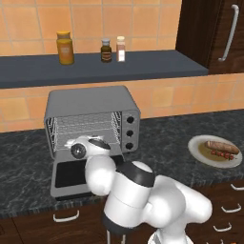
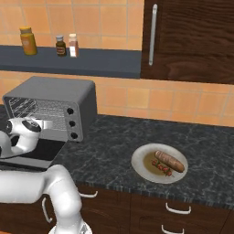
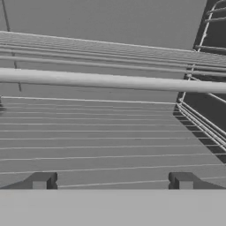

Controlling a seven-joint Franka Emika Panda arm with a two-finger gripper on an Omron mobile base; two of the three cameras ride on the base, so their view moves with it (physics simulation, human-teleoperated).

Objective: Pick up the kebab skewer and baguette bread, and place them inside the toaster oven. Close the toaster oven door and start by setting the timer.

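The toaster oven (image 1: 93, 102) (image 2: 55, 98) stands on the dark counter with its door (image 1: 66, 177) (image 2: 43, 151) folded down flat in front. My gripper (image 3: 112, 181) (image 1: 101, 142) hovers over the lowered door at the oven mouth, open, with nothing between its fingers. In the hand view it faces the wire racks (image 3: 110, 132) inside. Off to the right, a white plate (image 1: 195, 145) (image 2: 137, 160) carries the baguette bread (image 1: 222, 147) (image 2: 170, 161) and, lying beside it, the kebab skewer (image 1: 221, 154) (image 2: 162, 169).
On a shelf above the oven stand a yellow jar (image 1: 65, 47), a dark bottle (image 1: 106, 50) and a small shaker (image 1: 121, 49). A dark wood cabinet (image 1: 214, 33) with a bar handle hangs at the upper right. Drawers run under the counter's front edge.
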